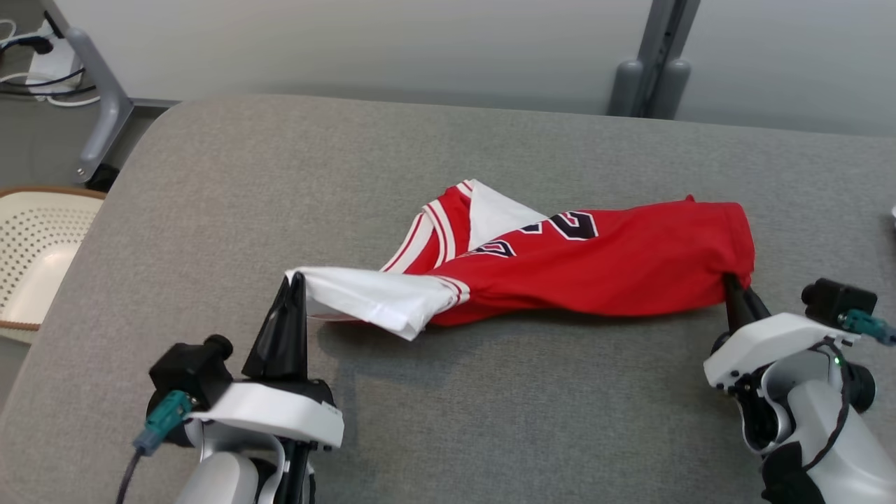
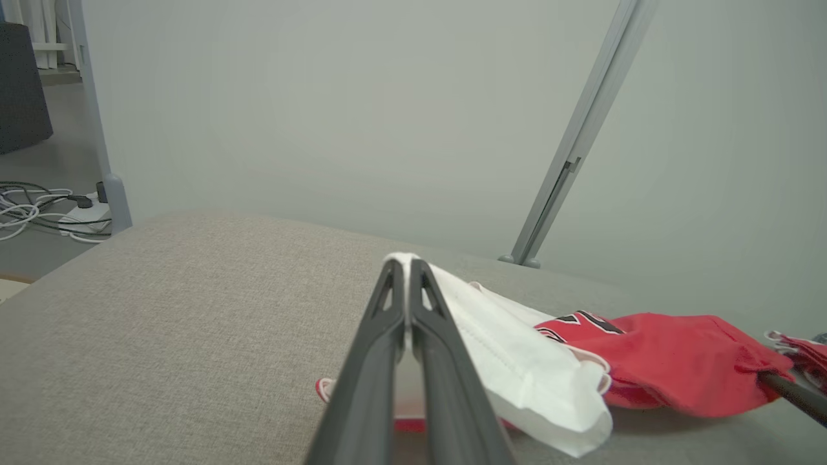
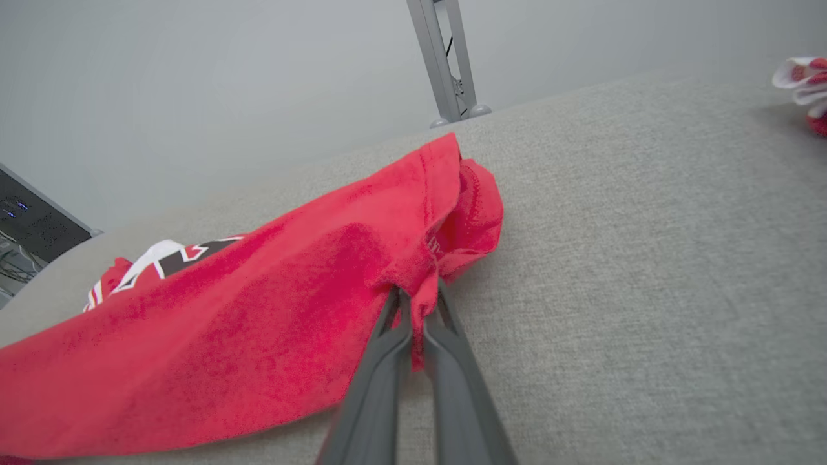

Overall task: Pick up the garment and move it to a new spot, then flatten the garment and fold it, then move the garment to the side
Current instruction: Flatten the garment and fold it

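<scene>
The garment [image 1: 595, 259] is a red jersey with white trim, a dark number and a white inner layer, lying bunched across the middle of the grey table [image 1: 448, 154]. My left gripper [image 1: 297, 278] is shut on the garment's white corner at its left end; the left wrist view shows the white cloth [image 2: 517, 361] pinched at the tips of the left gripper [image 2: 406, 263]. My right gripper [image 1: 729, 280] is shut on the red hem at the right end. In the right wrist view the red garment [image 3: 258, 310] is nipped between the tips of the right gripper [image 3: 413, 296].
A perforated cream basket stands off the table's left edge. Grey frame posts [image 1: 651, 56] rise behind the table, and cables [image 1: 28, 63] lie on the floor at far left. Another red-and-white cloth item [image 3: 804, 84] lies at the table's far right.
</scene>
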{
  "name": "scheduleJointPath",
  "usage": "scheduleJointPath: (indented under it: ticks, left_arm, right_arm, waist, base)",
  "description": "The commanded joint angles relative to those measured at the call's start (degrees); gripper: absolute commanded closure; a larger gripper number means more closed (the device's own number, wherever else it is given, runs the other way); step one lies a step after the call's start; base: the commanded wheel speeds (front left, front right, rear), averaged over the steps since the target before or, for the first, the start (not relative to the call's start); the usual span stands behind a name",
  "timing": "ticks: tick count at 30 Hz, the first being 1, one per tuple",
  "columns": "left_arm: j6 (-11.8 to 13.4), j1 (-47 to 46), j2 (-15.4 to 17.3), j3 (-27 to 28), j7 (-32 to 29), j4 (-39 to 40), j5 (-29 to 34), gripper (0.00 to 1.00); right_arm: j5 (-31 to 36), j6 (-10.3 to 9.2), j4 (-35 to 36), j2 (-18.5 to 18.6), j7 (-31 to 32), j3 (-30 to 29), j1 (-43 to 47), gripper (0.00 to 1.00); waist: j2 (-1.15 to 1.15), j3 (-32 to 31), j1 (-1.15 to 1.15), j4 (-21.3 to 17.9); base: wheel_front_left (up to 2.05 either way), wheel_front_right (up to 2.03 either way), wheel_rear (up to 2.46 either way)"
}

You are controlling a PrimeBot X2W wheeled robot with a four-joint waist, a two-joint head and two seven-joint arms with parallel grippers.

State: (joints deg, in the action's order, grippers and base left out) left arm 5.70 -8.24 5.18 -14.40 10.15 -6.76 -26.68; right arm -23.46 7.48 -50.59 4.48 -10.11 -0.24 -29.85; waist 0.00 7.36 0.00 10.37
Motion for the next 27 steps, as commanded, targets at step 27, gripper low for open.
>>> scheduleJointPath:
  ticks: [27]
  left_arm:
    - [-2.16,-17.45,6.59,2.77,-5.13,26.83,0.24,1.00]
  right_arm:
    - [-28.02,0.03,66.58,7.07,20.12,-8.17,18.67,1.00]
  waist:
    - [0.00,-5.41,0.00,-11.78]
  base:
    - [0.00,0.00,0.00]
